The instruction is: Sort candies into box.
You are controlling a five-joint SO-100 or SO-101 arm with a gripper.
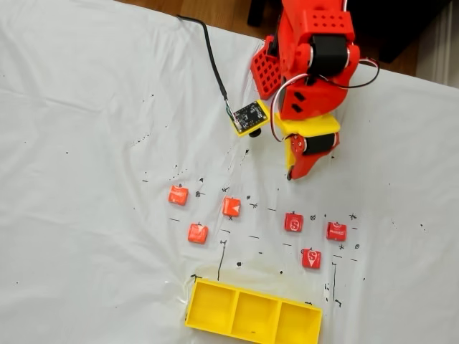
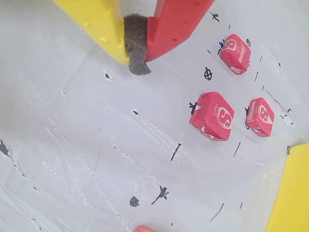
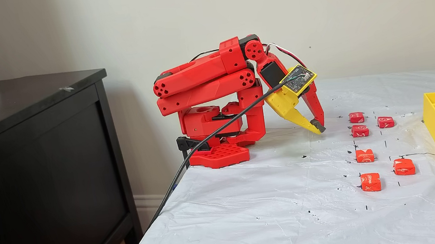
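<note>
Arm folded low, gripper [image 3: 318,127] pitched down just above the cloth, jaws pressed together on nothing; six candies [image 1: 232,206] lay loose at its 6 o'clock in a fixed view, box [image 1: 252,312] beyond them.

A white sheet [image 3: 296,212] with black ink marks covers the table beside a dark cabinet [image 3: 38,162].

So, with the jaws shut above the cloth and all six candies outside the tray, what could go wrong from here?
1. The three deeper red wrapped candies lie close together; the gripper, jaws shut, could nudge a neighbour while taking one.
2. The wrinkled white plastic table cover might snag a fingertip or shift the sweets.
3. The shallow yellow three-compartment plastic tray sits loose on the cover beyond the sweets in a fixed view; a bump could push it.
</note>
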